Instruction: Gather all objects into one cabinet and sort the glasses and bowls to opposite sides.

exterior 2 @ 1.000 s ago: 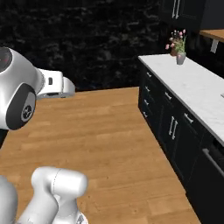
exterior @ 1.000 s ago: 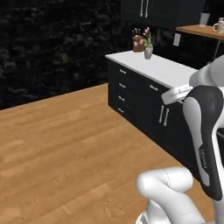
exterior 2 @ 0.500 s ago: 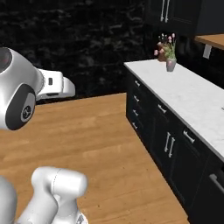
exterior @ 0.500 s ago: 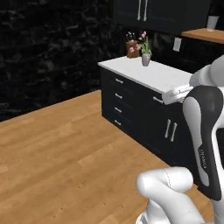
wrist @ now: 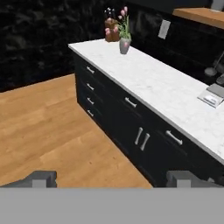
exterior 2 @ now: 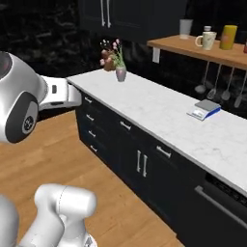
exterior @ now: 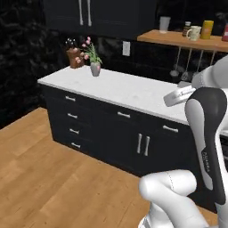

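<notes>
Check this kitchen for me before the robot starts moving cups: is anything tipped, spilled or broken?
Nothing stands out. The flower vase stands upright on the white counter, the cream mug and yellow cup sit upright on the wooden shelf, and nothing looks spilled.

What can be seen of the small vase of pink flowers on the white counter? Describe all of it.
The small grey vase of pink flowers is a squat, tapered pot, matte like stone or ceramic, standing upright on the white marble-look counter near its far left end. Thin green stems and leaves rise from it, topped with pink blooms. A brown wooden block stands close behind; whether they touch is unclear.
</notes>
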Motion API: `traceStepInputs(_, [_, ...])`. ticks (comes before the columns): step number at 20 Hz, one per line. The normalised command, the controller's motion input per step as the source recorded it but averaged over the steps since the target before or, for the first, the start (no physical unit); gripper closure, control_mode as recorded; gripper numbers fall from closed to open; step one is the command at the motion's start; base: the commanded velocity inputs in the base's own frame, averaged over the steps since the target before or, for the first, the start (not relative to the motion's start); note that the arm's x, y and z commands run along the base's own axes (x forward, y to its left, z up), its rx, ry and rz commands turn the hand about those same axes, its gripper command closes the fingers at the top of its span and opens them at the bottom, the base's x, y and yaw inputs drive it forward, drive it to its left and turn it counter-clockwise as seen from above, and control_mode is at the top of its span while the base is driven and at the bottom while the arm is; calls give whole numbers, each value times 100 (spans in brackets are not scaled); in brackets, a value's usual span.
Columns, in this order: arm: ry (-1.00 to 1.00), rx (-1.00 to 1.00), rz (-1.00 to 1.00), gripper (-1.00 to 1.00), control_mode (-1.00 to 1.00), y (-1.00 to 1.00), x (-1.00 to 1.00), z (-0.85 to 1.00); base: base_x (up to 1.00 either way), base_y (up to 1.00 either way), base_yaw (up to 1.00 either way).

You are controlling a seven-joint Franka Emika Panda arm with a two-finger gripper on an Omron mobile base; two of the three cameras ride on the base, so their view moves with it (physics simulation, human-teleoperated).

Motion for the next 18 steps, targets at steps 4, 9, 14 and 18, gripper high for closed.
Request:
traceStepInputs(4, [0,0,0,-100,100,0,0,0,77,8,-71])
traceStepInputs(9, [0,0,0,-100,100,0,0,0,97,50,-65])
traceStepInputs(14, [0,0,0,-100,100,0,0,0,93,73,-68])
traceStepInputs(18, [0,0,0,-100,100,0,0,0,46,66,-45])
